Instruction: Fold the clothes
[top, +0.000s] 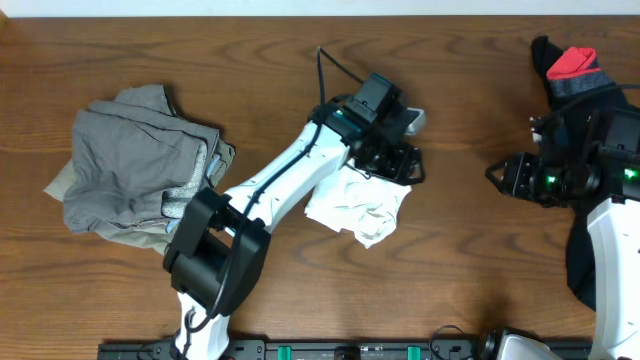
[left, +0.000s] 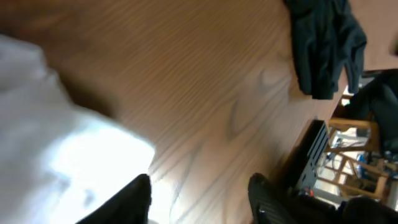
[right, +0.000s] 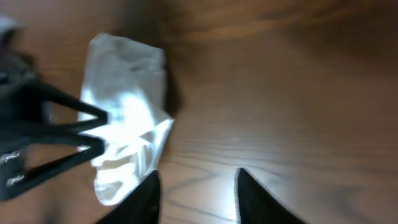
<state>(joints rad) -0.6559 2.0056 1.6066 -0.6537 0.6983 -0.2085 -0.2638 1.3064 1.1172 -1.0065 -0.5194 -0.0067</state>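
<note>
A crumpled white T-shirt (top: 360, 208) lies at the table's middle; its print is hidden. It also shows in the left wrist view (left: 56, 149) and the right wrist view (right: 127, 112). My left gripper (top: 400, 165) is open and empty, right over the shirt's upper right edge (left: 200, 198). My right gripper (top: 497, 176) is open and empty over bare wood to the shirt's right (right: 196, 196). A pile of grey-khaki clothes (top: 135, 165) lies at the left. A black-and-red garment (top: 572, 70) lies at the far right, partly under my right arm.
The wooden table (top: 300, 80) has bare wood between the piles. Black cloth (top: 578, 260) lies along the right edge beside my right arm. A black rail (top: 340, 350) runs along the front edge. The left arm's cable (top: 335, 65) loops over the table.
</note>
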